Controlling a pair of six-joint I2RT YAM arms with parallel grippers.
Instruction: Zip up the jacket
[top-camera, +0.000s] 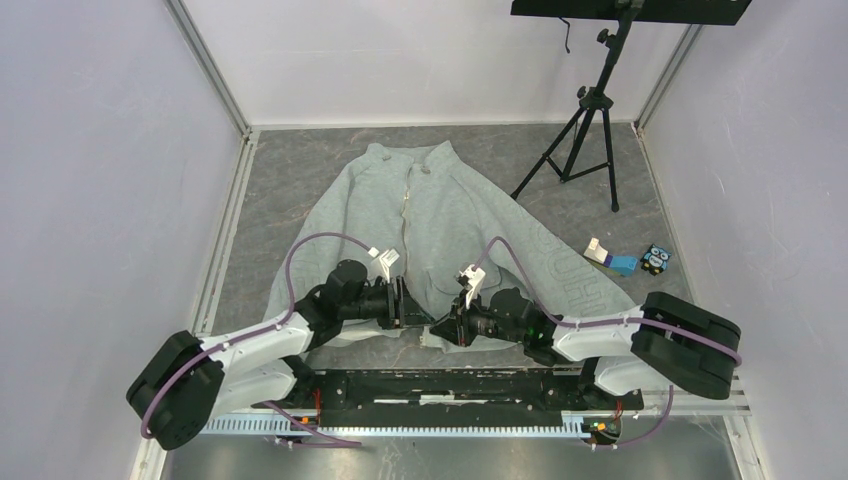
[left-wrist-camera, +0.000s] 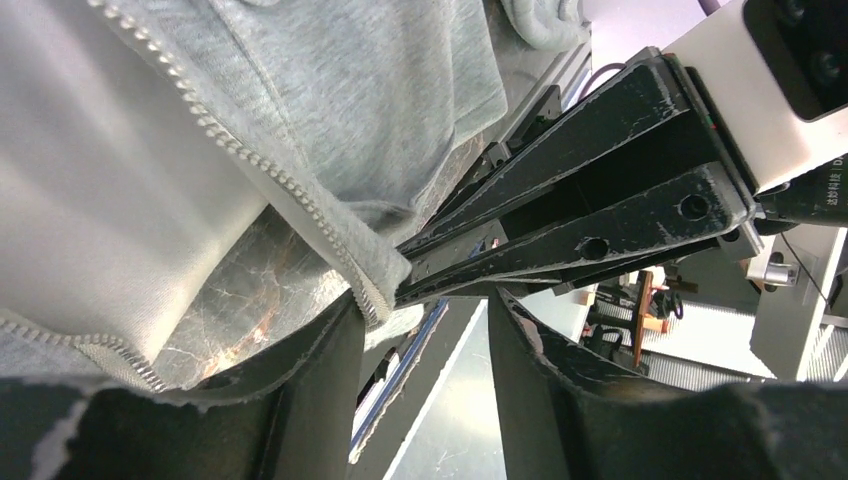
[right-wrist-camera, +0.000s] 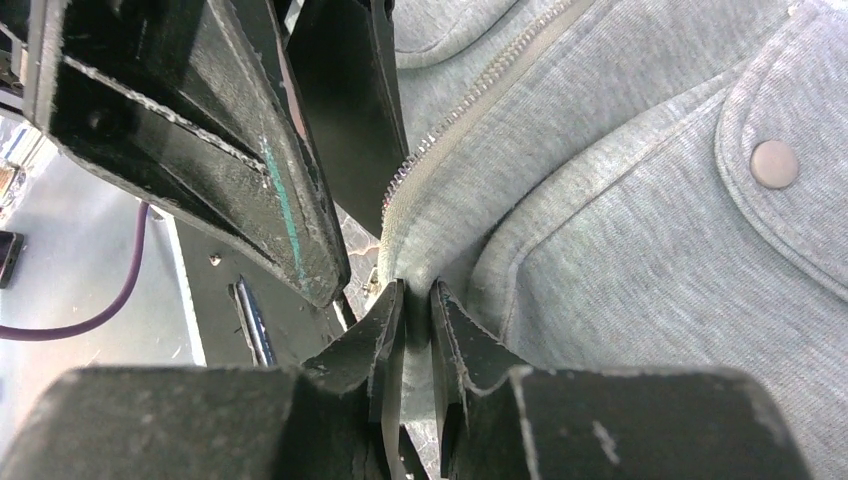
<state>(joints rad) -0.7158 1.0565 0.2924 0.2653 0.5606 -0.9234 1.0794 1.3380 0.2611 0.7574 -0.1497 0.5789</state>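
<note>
The light grey fleece jacket (top-camera: 450, 210) lies flat on the table, collar at the far side, its pale zipper (top-camera: 406, 215) unzipped at the near hem. Both grippers meet at that hem. My right gripper (right-wrist-camera: 417, 290) is shut on the hem fabric just below the right row of zipper teeth (right-wrist-camera: 470, 105). My left gripper (left-wrist-camera: 422, 305) is open, with only bare rail showing between its fingers. The bottom end of the right zipper tape (left-wrist-camera: 375, 290) sits at its left fingertip (left-wrist-camera: 345, 315). The right gripper's black fingers (left-wrist-camera: 560, 220) reach in from the right, touching that tape end.
A black tripod (top-camera: 590, 120) stands at the back right. Small blue and white items (top-camera: 610, 258) and a blue block (top-camera: 655, 260) lie right of the sleeve. The black base rail (top-camera: 430, 385) runs along the near edge. White walls close in both sides.
</note>
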